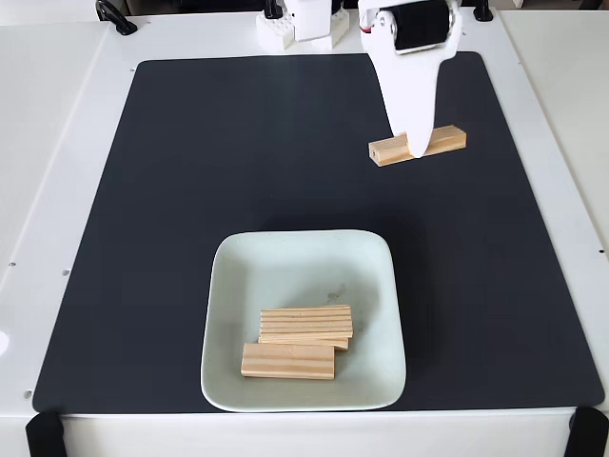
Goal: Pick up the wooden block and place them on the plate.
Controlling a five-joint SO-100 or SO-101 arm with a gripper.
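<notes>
A light-tan grooved wooden block (445, 140) is held in my gripper above the black mat at the upper right in the fixed view. My white gripper (419, 143) reaches down from the top edge, and its front finger (411, 105) crosses the middle of that block, with its tip touching the block's near side. The other finger is hidden behind, so the jaw gap cannot be read. The pale mint-green square plate (285, 262) sits near the front centre of the mat. Three more wooden blocks lie in it: one at the front (287, 361) and two stacked just behind (306, 322).
The black mat (190, 190) covers most of the white table. The arm's white base (304, 24) stands at the back edge. Black clamps hold the front corners (46, 433).
</notes>
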